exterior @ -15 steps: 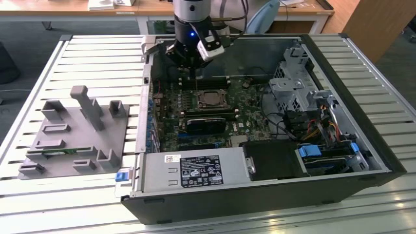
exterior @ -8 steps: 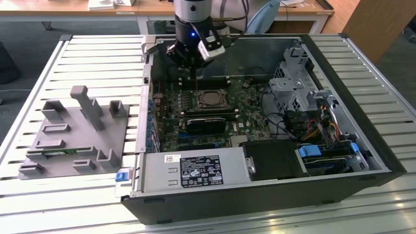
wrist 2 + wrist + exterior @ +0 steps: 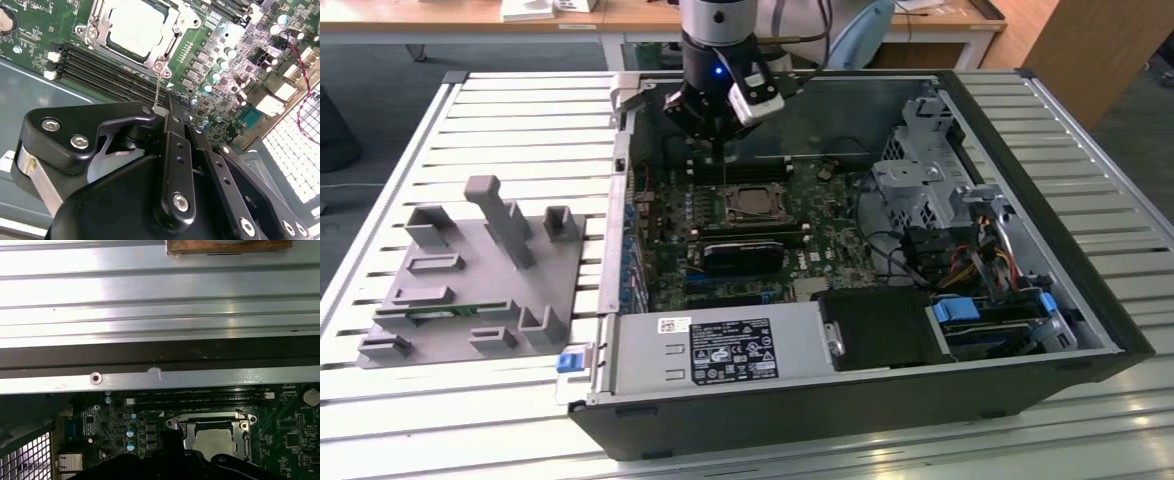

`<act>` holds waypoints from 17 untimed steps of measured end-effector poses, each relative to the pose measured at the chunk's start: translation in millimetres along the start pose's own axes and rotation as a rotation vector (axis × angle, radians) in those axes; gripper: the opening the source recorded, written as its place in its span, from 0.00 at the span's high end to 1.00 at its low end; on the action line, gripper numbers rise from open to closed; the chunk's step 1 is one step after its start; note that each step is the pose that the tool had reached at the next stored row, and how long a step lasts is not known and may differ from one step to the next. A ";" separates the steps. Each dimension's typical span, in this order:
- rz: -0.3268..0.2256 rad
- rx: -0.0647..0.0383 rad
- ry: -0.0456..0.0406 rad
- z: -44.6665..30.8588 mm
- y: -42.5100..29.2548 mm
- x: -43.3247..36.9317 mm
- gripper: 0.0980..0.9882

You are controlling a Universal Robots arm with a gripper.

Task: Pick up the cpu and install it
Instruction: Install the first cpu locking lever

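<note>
Silvery cpu (image 3: 131,26) sits in motherboard (image 3: 720,240) socket (image 3: 750,205), metal frame around it, mid-board inside open computer case (image 3: 854,300). Gripper (image 3: 720,135) hovers above board near case's far wall; fingers are shut, nothing seen held. Risk: thin lever wire (image 3: 157,90) close under gripper, could snag; chip may sit unlatched. Case lies on slatted metal table (image 3: 520,120); grey fixture tray (image 3: 467,280) toward table's edge; desks beyond.

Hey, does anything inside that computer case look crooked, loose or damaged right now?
Nothing stands out. The cpu lies flat and square in its socket frame on the motherboard, and the gripper hangs above the board near it. No loose or damaged parts show.
</note>
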State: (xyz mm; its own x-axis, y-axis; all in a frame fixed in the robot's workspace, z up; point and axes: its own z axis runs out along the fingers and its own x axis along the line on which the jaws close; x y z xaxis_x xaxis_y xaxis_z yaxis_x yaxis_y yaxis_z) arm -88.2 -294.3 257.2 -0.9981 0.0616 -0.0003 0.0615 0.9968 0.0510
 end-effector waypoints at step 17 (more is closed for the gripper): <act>0.000 0.000 0.0000 0.6 0.6 -9.9 0.99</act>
State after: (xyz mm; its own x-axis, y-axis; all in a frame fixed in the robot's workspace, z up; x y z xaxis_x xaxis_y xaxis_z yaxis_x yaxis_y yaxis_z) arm -78.2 -294.2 256.6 -0.9981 0.0616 -0.0003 0.0615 0.9968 0.0510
